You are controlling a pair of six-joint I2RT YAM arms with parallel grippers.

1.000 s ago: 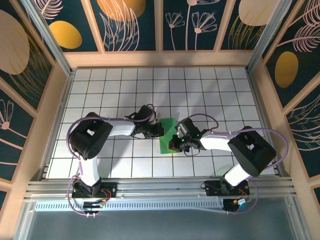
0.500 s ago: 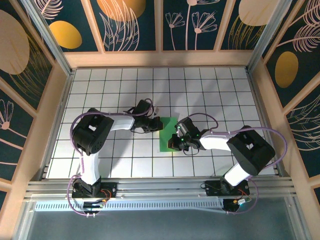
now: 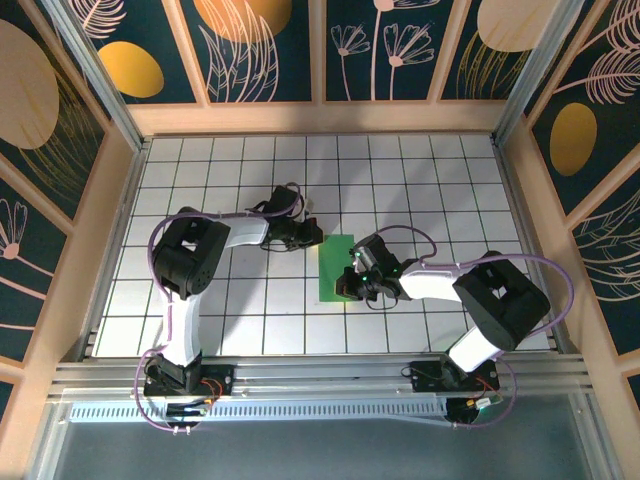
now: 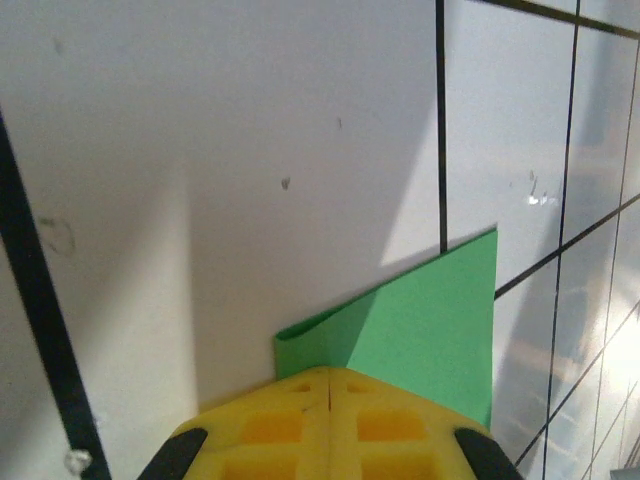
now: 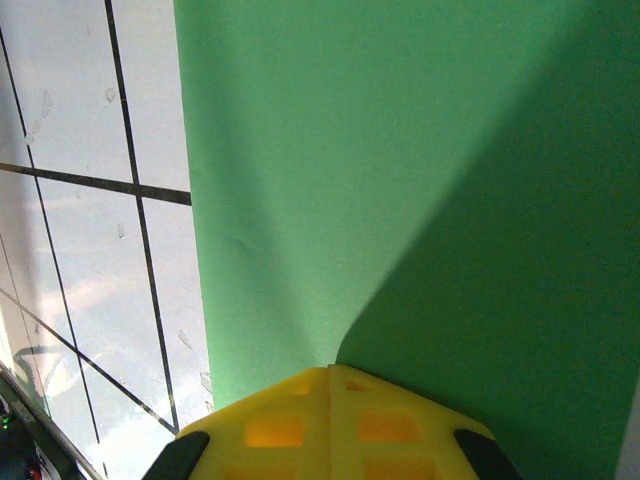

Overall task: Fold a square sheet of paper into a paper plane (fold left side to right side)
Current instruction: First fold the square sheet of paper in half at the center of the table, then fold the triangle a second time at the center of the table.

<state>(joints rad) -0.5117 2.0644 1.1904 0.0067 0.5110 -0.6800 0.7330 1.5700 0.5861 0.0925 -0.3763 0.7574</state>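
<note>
The left gripper [image 3: 311,234] has pulled back off the square sheet of paper [image 3: 336,265] to its far-left corner, fingers pressed together on nothing. The right gripper [image 3: 349,287], also closed and empty, stays over the sheet's near-right part. The sheet lies doubled into a narrow strip on the table [image 3: 250,180] between the arms, so the left-to-right fold looks made. Next, I judge, the puffy left crease needs pressing flat without shifting the layers.

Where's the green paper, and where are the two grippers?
green paper [image 3: 332,262], top view, bare middle.
left gripper [image 4: 330,373], left wrist view, shut yellow fingertips.
right gripper [image 5: 330,369], right wrist view, shut yellow fingertips.
</note>
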